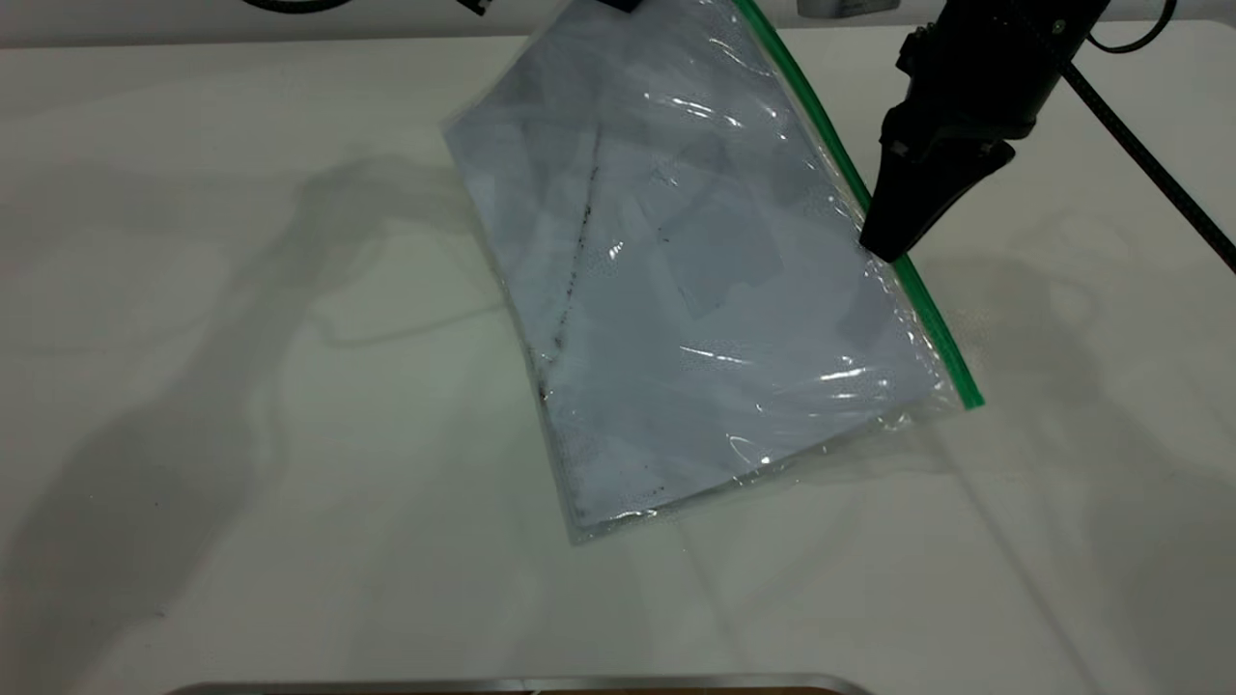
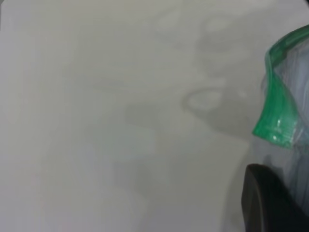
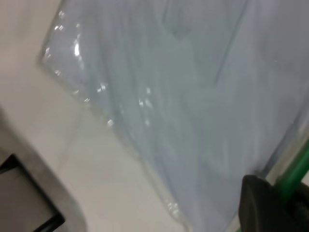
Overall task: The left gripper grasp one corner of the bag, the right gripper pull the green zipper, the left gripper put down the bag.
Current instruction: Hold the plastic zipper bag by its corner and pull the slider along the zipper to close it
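The bag (image 1: 695,290) is a clear pouch with white paper and a dark diagonal smudge. It hangs tilted, its lower corner resting on the white table (image 1: 193,434) and its top corner lifted beyond the view's upper edge. There only a black bit of the left gripper (image 1: 623,4) shows. The left wrist view shows one black finger (image 2: 265,203) beside the curled end of the green zipper (image 2: 277,116). My right gripper (image 1: 884,246) is shut on the green zipper (image 1: 840,164) about two thirds down the strip. In the right wrist view the strip (image 3: 295,175) runs into its black fingers (image 3: 260,208).
A metal-edged object (image 1: 521,685) lies at the table's front edge and shows in the right wrist view (image 3: 29,164) too. The right arm's cable (image 1: 1149,164) trails to the right. Bare table lies left of and in front of the bag.
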You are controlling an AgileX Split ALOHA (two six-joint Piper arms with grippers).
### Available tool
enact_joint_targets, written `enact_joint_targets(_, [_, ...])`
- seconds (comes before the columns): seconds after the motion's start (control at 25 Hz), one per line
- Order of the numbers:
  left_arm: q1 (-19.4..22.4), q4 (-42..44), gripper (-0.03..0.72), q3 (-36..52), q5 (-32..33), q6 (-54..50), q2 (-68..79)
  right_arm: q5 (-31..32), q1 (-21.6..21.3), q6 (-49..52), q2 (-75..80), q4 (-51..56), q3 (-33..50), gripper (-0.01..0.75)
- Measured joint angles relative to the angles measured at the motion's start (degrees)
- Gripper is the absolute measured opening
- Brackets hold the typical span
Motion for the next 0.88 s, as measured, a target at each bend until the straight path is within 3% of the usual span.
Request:
enact_joint_targets(0.6, [3.67, 0.69, 0.051, 0.00, -0.95, -3.02, -0.05, 13.71, 0.00, 2.91, 0.02, -1.73, 0.00, 0.064])
enact_joint_targets(0.88, [3.67, 2.54, 0.051, 0.00, -1.46, -3.29, -0.05, 14.78, 0.00, 4.98, 0.02, -2.20, 0.00, 0.064])
